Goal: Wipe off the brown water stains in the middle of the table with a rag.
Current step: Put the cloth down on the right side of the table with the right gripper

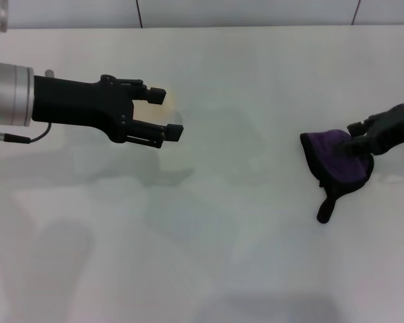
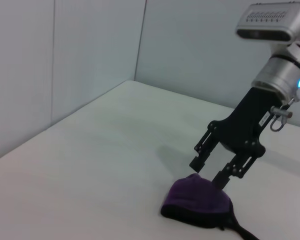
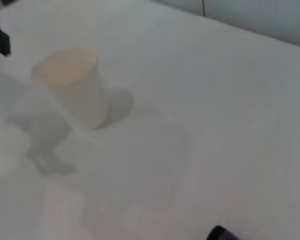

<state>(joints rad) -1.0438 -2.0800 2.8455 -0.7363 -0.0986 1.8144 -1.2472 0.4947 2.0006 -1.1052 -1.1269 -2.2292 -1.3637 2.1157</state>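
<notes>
Purple rag (image 1: 339, 160) let go by right gripper (image 1: 355, 143), fingers apart just above the bunched cloth; black tail trailing toward the near edge. Seen from the left wrist, same gripper (image 2: 209, 172) slanting over the rag (image 2: 197, 200), tips just above the folds, cloth resting on the table (image 1: 256, 256), not lifted. Left gripper (image 1: 165, 114) well apart on the left side, fingers spread, holding nothing; a white paper cup partly hidden behind it, shown more plainly in the right wrist view (image 3: 72, 87), upright, pale tan inside. No brown blotch discernible on the white top between the two grippers, only soft shadows; stain either very faint or not shown, cannot tell. Judged stage: rag released, wiping seemingly done. Left to do: draw the grippers back, leaving the rag where it lies.
</notes>
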